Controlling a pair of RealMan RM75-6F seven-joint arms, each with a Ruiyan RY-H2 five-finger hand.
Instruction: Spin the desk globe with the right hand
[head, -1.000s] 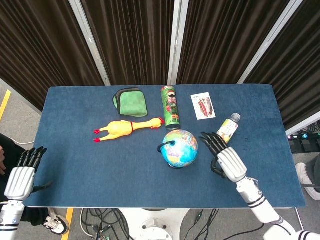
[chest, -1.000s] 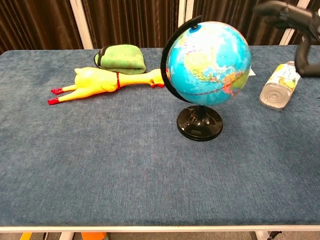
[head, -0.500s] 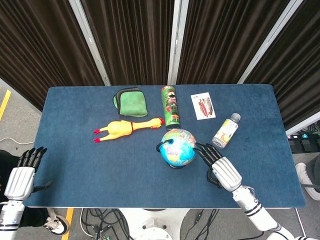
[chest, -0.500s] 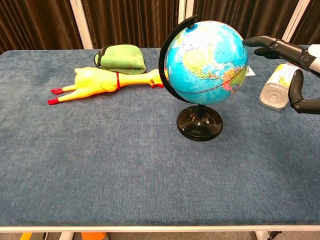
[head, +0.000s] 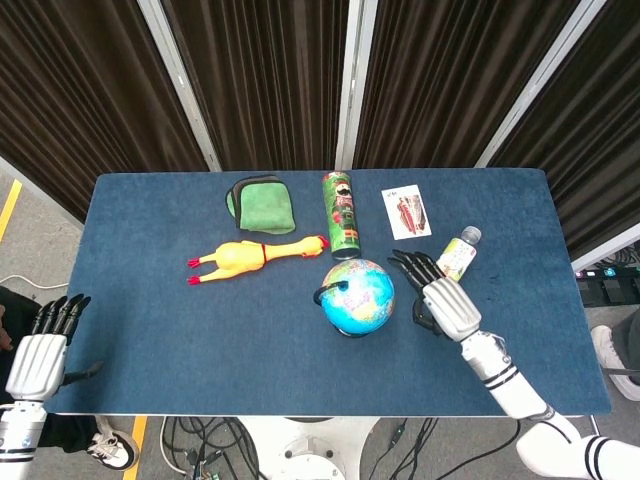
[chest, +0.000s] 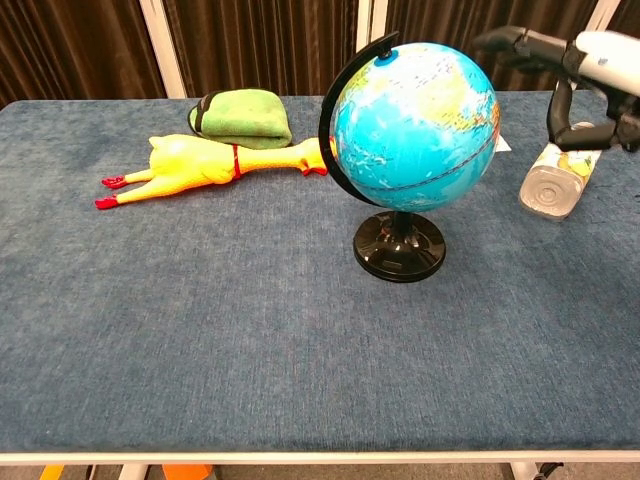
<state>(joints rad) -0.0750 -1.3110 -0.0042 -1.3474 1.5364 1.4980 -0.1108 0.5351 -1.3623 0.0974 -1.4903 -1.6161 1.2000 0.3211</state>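
Observation:
The blue desk globe (head: 360, 296) (chest: 414, 124) stands upright on its black base (chest: 400, 247) near the middle of the table. My right hand (head: 443, 302) (chest: 575, 60) hovers just right of the globe with its fingers spread and empty; the fingertips (head: 399, 262) reach toward the globe's far right side, and whether they touch it I cannot tell. My left hand (head: 38, 351) hangs open beyond the table's front left corner and holds nothing.
A yellow rubber chicken (head: 250, 256) (chest: 215, 162) lies left of the globe, a folded green cloth (head: 262, 203) behind it. A green can (head: 342, 215) lies on its side behind the globe. A small bottle (head: 457, 253) (chest: 558, 176) lies by my right hand, a card (head: 406, 212) further back.
My right hand has swept away from me along the globe's right side. The globe has turned, showing more ocean now. The left hand has stayed put.

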